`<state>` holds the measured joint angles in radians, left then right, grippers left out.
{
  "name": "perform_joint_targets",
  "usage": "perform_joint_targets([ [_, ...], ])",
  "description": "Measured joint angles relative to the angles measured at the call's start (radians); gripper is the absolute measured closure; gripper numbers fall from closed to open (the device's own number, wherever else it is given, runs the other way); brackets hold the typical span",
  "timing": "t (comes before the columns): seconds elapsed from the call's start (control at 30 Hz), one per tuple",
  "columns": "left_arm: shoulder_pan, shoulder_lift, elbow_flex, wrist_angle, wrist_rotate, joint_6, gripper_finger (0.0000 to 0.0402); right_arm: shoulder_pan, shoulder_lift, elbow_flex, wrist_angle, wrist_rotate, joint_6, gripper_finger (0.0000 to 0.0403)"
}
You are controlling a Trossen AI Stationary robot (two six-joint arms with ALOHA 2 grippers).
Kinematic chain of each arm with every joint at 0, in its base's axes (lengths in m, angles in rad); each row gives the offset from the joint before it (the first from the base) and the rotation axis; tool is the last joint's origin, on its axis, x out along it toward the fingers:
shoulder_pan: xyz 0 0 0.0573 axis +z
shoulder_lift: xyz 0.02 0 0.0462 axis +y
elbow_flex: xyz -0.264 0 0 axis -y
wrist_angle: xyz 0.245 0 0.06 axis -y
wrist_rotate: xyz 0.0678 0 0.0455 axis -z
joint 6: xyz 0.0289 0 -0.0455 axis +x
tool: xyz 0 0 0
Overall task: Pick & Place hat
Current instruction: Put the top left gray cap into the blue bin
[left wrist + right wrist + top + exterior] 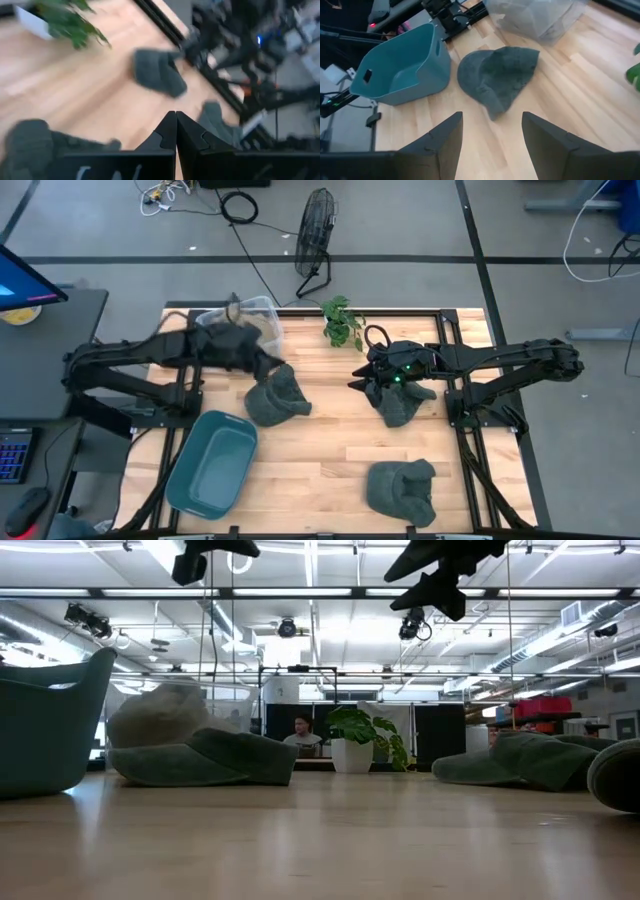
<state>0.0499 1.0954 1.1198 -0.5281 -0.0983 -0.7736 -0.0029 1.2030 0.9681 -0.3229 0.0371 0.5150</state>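
Observation:
Three grey-green hats lie flat on the wooden table: one [275, 398] left of centre, one [400, 408] right of centre and one [402, 488] near the front edge. My left gripper [268, 366] hovers shut and empty just beyond the left hat [30, 145]; its fingers [175, 131] are pressed together. My right gripper [372, 382] hangs open and empty above the right hat's left side. In its wrist view its fingers [492, 142] stand apart, and the left hat [497, 80] lies farther off.
A teal bin [212, 460] stands at the near left, beside the left hat. A clear plastic container [248, 315] and a small potted plant [342, 320] stand along the far edge. Bare wood lies between the hats in the middle.

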Motion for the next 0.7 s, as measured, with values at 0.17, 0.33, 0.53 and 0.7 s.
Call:
perform_joint_targets([
  [0.17, -0.139, 0.094, 0.001, 0.027, -0.01, 0.0, 0.0399, 0.015, 0.0, 0.0, -0.002, -0.021, 0.0, 0.0198],
  [0.33, -0.201, 0.207, 0.0, 0.077, -0.011, -0.001, 0.0382, 0.042, 0.0, 0.0, -0.014, -0.032, 0.0, 0.0204],
  [0.53, -0.207, 0.303, 0.0, 0.135, -0.013, -0.058, 0.0323, 0.07, 0.0, 0.0, -0.017, -0.09, 0.003, 0.0205],
  [0.7, -0.207, 0.366, 0.001, 0.166, -0.017, -0.122, 0.0278, 0.105, 0.0, 0.0, -0.03, -0.091, 0.004, 0.0205],
])
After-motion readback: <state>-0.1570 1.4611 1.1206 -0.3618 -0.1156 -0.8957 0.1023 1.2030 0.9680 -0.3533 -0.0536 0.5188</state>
